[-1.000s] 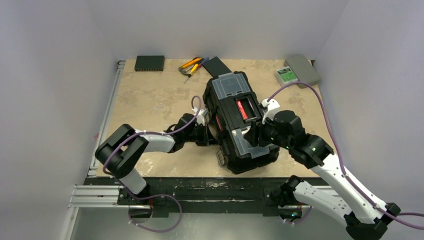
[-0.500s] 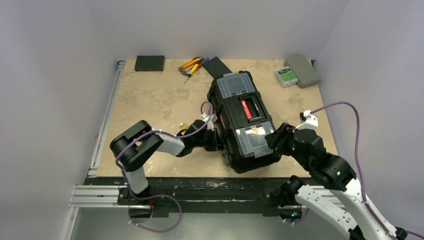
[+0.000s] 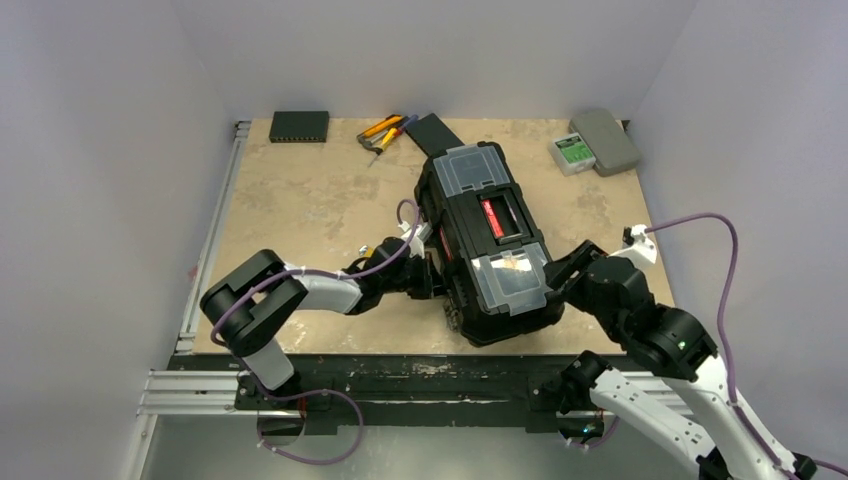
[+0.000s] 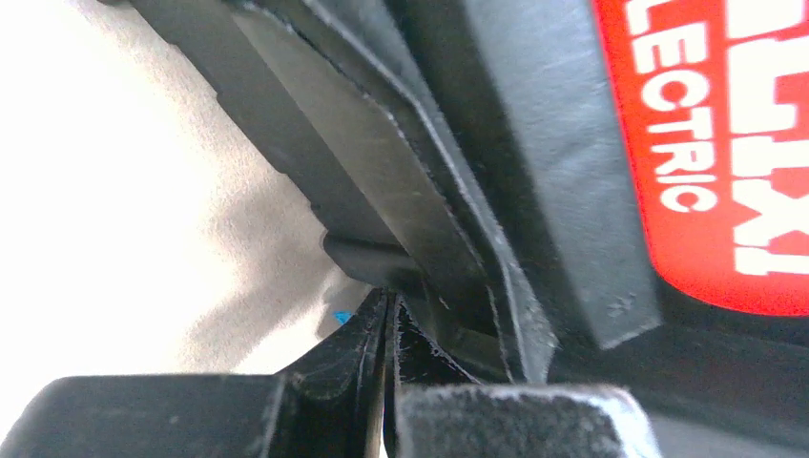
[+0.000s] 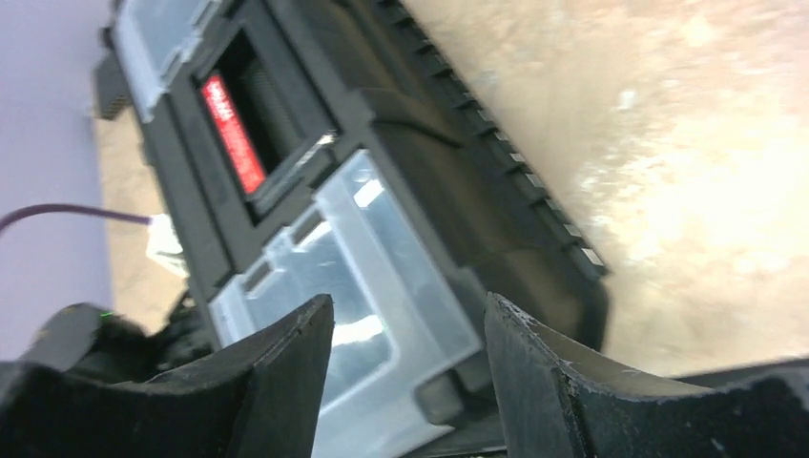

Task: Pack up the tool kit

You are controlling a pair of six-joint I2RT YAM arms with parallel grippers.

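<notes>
On the tan table [image 3: 300,200] the shut toolbox [image 3: 490,250] sits centrally, left gripper [image 3: 432,278] closed tight against its left wall, right gripper [image 3: 565,268] parted, empty, beside its right edge; unlatching likely needs steady bracing, as hand tools [image 3: 385,132] lie outside.

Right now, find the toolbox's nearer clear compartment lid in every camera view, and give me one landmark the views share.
Top external: nearer clear compartment lid sits just below centre, at the toolbox end closest to the arm bases.
Left wrist: not in it.
Right wrist: lower centre, tilted.
Shared landmark: the black toolbox, visible in all three views.
</notes>
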